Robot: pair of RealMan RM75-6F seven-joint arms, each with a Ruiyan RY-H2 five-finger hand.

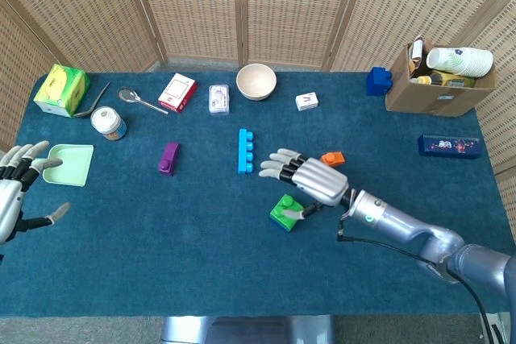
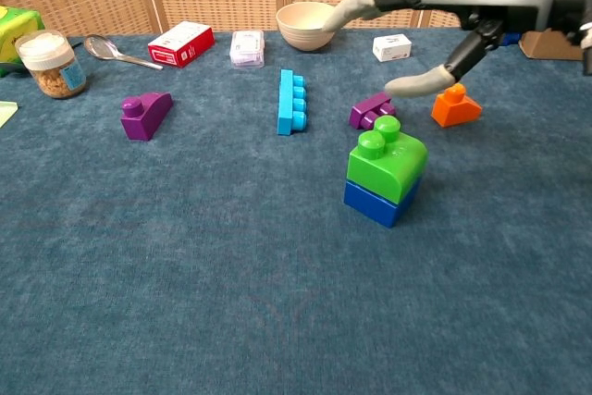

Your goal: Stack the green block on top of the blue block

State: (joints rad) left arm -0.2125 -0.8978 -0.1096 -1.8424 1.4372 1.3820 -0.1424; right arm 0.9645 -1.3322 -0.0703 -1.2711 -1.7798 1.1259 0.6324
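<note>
We are seeing the rounded green plastic block (image 2: pixel 387 156) sitting studs-up on the blue plastic block (image 2: pixel 376 202), the pair standing near the middle of the blue-carpeted worktop (image 2: pixel 185 275). Our right hand (image 1: pixel 310 176) is hovering just above the stack, fingers spread, grasping nothing. A small purple brick (image 2: pixel 371 110) is lying at 12 o'clock from the stack, an orange wedge block (image 2: pixel 455 106) at 2 o'clock. Our left hand (image 1: pixel 18 187) is hovering open above the worktop's 9 o'clock edge, beside a pale green tray (image 1: pixel 69 165).
</note>
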